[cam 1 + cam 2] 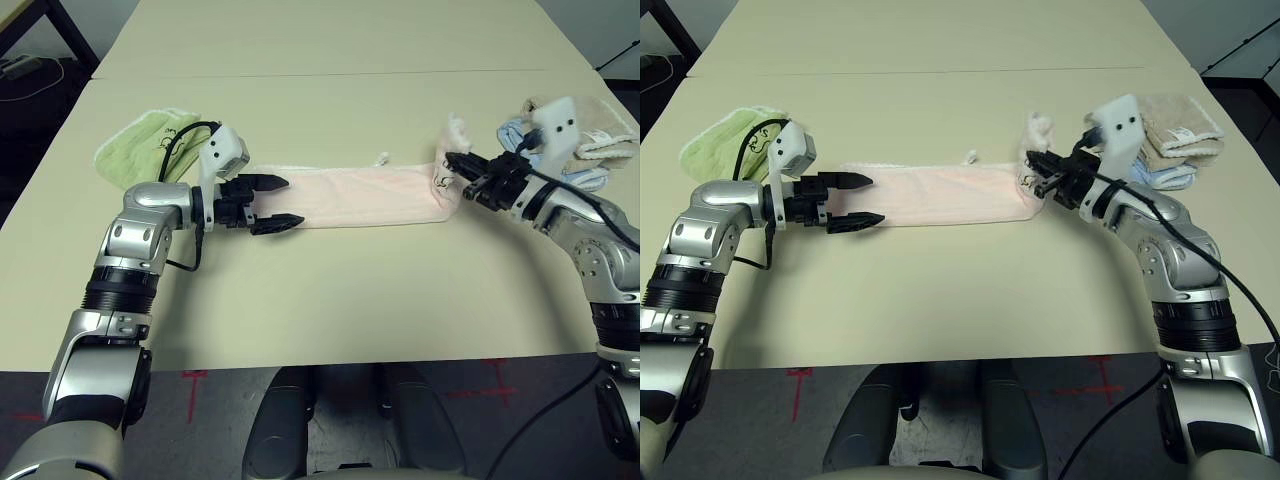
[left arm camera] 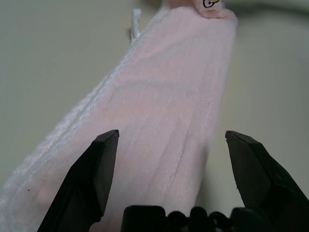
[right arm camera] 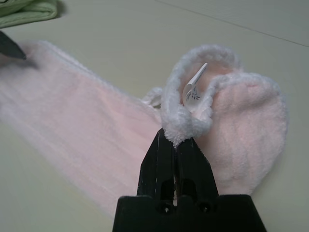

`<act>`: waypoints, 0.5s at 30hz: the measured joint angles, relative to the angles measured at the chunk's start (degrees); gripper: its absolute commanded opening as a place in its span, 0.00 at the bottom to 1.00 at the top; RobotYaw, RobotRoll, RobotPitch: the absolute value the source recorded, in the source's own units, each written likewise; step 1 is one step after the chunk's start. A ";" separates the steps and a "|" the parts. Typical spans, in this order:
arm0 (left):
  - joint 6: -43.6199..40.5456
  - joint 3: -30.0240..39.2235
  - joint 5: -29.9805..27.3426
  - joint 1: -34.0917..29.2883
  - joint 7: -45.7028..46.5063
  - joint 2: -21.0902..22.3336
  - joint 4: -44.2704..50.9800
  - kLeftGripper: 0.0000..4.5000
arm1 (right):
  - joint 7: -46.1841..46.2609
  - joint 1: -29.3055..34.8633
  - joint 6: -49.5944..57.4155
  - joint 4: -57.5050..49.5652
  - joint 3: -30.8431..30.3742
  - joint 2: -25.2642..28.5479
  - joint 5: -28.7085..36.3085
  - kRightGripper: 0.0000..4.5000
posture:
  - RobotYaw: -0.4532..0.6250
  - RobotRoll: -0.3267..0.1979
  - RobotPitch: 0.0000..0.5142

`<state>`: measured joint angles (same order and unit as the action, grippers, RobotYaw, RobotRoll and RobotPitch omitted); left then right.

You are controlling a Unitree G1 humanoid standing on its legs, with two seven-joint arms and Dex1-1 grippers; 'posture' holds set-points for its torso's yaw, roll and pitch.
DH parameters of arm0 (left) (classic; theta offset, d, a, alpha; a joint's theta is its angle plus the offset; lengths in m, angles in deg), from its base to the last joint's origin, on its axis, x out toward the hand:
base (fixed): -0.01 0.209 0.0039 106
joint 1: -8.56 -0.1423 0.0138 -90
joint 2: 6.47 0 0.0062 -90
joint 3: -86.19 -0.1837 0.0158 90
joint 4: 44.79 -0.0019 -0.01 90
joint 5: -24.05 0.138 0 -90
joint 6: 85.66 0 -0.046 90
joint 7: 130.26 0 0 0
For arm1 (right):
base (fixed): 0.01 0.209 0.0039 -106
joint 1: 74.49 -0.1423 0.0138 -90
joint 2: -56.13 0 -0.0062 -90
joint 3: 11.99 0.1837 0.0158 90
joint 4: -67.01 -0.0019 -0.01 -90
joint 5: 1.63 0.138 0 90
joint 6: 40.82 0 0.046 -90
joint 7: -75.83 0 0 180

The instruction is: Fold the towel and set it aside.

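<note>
Towel (image 1: 345, 196): pink strip, mid-frame on counter (image 1: 330, 300). Right end effector (image 1: 458, 170) pinches its lifted right end; left end effector (image 1: 275, 203) spread at left end. Advice: carry corner leftward low, aligning edges.

A robot test lab: plain beige tables (image 1: 330, 310); red tape marks (image 1: 193, 380) on dark carpet.
</note>
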<state>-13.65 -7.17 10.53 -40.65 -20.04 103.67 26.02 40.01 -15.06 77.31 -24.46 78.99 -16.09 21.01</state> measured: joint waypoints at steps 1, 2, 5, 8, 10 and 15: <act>0.04 0.00 0.00 -0.03 0.02 0.00 0.00 1.00 | -0.71 -0.08 -0.33 0.00 -0.39 0.04 -0.54 0.00 | 0.44 0.62 0.40; 0.06 0.00 0.00 -0.06 0.02 0.00 0.00 1.00 | -1.18 -0.26 -0.44 0.01 -0.48 0.04 -0.98 0.00 | 0.44 0.62 0.40; 0.14 0.00 0.00 -0.07 0.03 0.01 -0.01 1.00 | -2.40 -1.49 -0.64 0.03 -0.91 0.04 -2.42 0.00 | 0.44 0.62 0.39; 0.29 0.00 0.00 -0.07 0.04 0.02 -0.10 1.00 | -3.64 -2.62 -1.54 0.25 -2.87 0.04 -4.43 0.00 | 0.44 0.62 0.40; 0.44 0.00 0.01 -0.05 0.07 0.02 -0.53 1.00 | -4.71 -3.73 -3.11 1.31 -5.73 0.06 -7.38 0.00 | 0.44 0.62 0.40; 1.33 0.56 -0.62 -0.01 -0.17 -0.20 -2.26 1.00 | -7.00 -5.49 -6.15 3.43 -9.57 -0.31 -12.16 0.00 | 0.45 0.62 0.40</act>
<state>-12.33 -6.61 9.91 -40.66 -20.21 103.47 23.76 33.01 -20.55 71.16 -21.03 69.41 -16.40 8.85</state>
